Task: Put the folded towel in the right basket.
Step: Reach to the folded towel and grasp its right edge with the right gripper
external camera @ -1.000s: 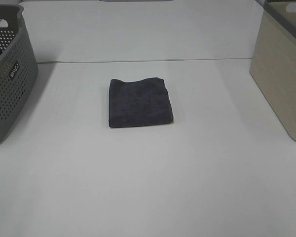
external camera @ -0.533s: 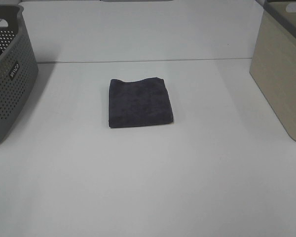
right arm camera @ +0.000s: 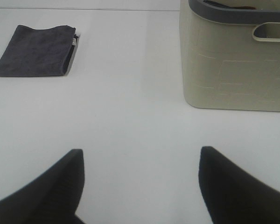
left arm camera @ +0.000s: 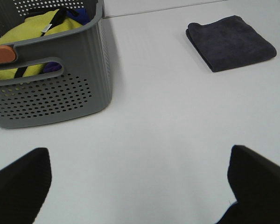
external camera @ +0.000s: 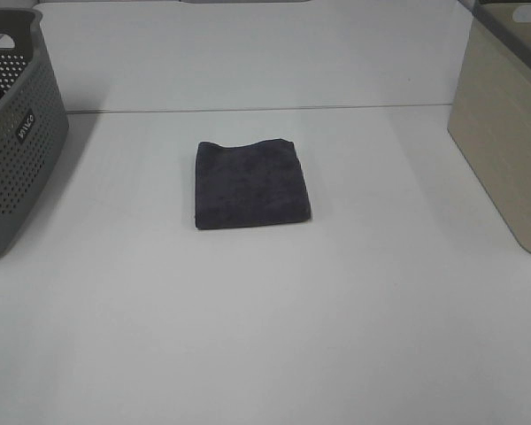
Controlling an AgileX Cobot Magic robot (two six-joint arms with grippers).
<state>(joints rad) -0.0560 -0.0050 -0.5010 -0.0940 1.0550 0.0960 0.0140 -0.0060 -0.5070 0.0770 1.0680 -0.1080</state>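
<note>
A dark grey folded towel (external camera: pixel 251 184) lies flat on the white table, in the middle. It also shows in the left wrist view (left arm camera: pixel 231 42) and the right wrist view (right arm camera: pixel 36 57). The beige right basket (external camera: pixel 506 124) stands at the table's right edge and shows in the right wrist view (right arm camera: pixel 235 65). Neither arm shows in the exterior view. My left gripper (left arm camera: pixel 137 184) is open and empty, far from the towel. My right gripper (right arm camera: pixel 140 186) is open and empty, between towel and basket but short of both.
A grey perforated basket (external camera: pixel 18 133) stands at the left edge; in the left wrist view (left arm camera: pixel 51 88) it holds yellow and dark cloth. The white table (external camera: pixel 265 336) spreads bare around the towel.
</note>
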